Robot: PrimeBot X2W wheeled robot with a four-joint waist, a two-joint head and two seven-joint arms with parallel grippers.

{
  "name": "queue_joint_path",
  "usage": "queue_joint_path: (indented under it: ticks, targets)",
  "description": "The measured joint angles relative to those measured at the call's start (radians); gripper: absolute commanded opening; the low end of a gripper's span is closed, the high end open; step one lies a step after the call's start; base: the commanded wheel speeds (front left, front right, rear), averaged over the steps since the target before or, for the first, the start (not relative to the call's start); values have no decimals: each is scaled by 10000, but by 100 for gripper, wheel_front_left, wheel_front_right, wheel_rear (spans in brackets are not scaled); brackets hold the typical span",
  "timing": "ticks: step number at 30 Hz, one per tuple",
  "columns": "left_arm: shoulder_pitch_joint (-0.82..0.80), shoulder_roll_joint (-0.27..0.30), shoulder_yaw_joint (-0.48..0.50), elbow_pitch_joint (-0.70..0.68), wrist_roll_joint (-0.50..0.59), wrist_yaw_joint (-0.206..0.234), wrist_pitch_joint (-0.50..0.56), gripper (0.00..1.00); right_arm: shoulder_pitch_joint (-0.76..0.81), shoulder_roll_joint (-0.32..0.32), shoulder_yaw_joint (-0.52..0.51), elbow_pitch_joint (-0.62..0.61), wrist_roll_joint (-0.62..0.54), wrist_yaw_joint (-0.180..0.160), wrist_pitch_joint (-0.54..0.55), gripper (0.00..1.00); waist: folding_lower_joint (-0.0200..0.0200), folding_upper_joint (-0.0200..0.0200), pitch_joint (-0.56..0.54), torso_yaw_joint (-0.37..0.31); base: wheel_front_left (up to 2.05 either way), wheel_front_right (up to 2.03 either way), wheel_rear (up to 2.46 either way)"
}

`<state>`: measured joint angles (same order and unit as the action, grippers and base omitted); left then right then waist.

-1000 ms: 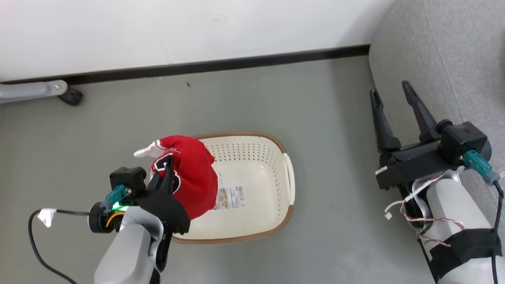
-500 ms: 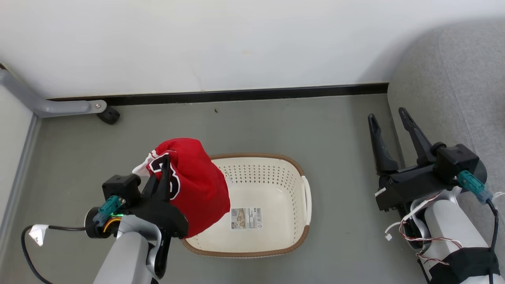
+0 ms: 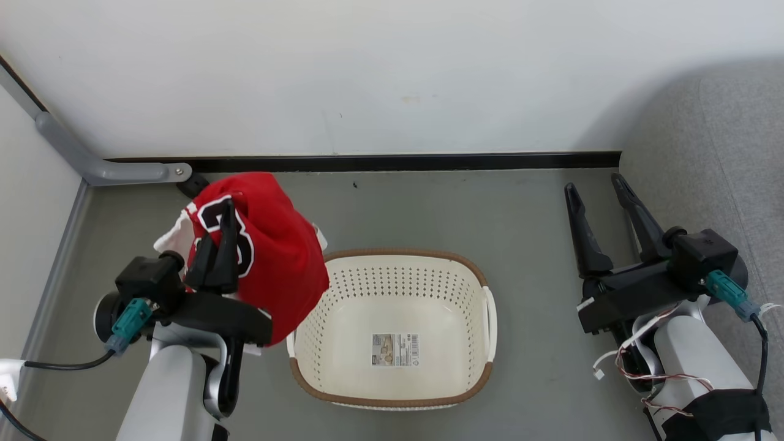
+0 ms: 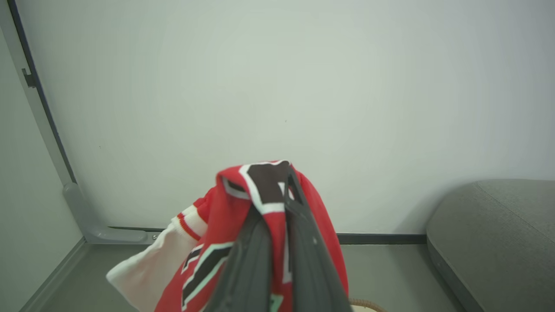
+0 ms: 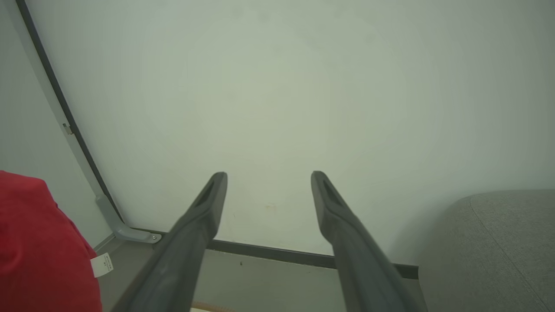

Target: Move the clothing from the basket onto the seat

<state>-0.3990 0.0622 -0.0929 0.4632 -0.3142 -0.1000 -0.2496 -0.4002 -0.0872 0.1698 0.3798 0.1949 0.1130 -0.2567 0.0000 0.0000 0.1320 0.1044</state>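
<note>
Raised since a second ago, the red clothing [image 3: 275, 257] now hangs in the air at the left edge of the basket [image 3: 392, 252], pinched between the closed fingers of the left gripper [image 3: 225, 214]. The right gripper [image 3: 593, 184] is spread wide, holding nothing, beside the grey seat [image 3: 723, 153].

At the frame's left, the left pincer [image 3: 228, 208] clamps the bunched red clothing [image 3: 285, 263], which overlaps the basket [image 3: 398, 252] at its left rim. At right, the right pincer [image 3: 591, 184] spreads 2 fingers [image 3: 585, 233] beside the grey seat [image 3: 729, 153].
</note>
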Motion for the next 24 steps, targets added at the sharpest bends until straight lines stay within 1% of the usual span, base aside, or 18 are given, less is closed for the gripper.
queue_joint_path:
  ticks: [14, 24]
  targets:
    - [362, -33, 17, -2978, 326, -54, -4, 0, 13, 46, 19, 213, 17, 17, 0, 100, 0, 0, -230, 109, 0, 0, 0]
    - [384, -31, -420, -4399, 535, -125, -36, 0, 73, 82, 104, 311, 79, 17, 0, 100, 0, 1, -333, 106, 0, 0, 0]
